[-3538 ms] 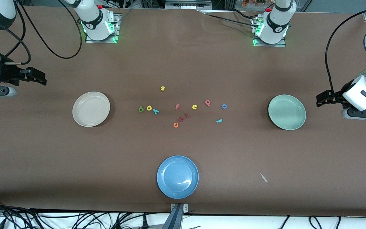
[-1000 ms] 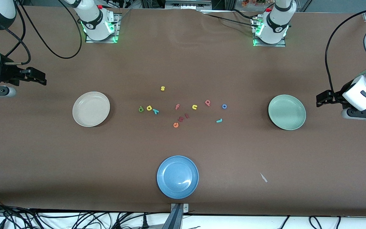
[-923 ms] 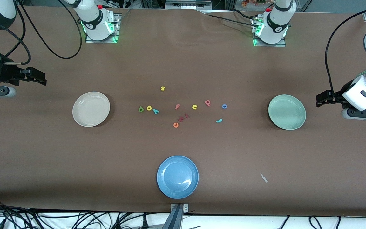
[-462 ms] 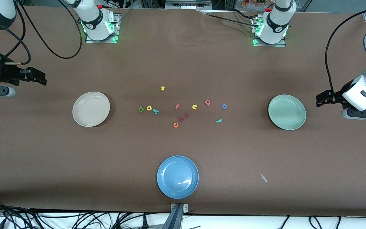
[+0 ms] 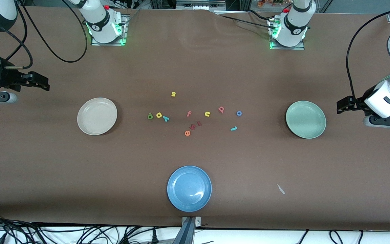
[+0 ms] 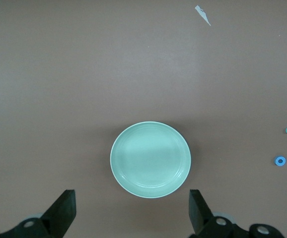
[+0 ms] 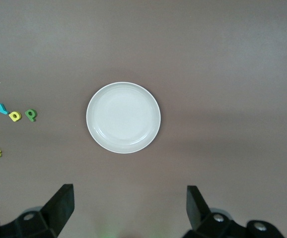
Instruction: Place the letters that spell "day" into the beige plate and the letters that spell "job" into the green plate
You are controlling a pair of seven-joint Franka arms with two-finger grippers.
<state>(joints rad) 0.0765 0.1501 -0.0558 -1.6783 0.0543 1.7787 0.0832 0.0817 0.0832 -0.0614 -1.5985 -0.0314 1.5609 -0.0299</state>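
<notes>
Nothing has shifted over the last seconds: both arms wait, so sorting has not begun. Left pincer [image 5: 341,105] hangs released beside the green plate [image 5: 305,119]; right pincer [image 5: 42,83] hangs released near the beige plate [image 5: 97,116]. Nearer the beige plate lie d [image 5: 150,116], a [image 5: 159,115] and y [image 5: 166,118], touching in a row running plate to plate. Toward the green plate lie b [image 5: 221,109], o [image 5: 239,113] and j [image 5: 234,128], whose long axis points at the green plate.

Scattered letters [image 5: 195,117] between two plates [image 5: 97,116]
</notes>
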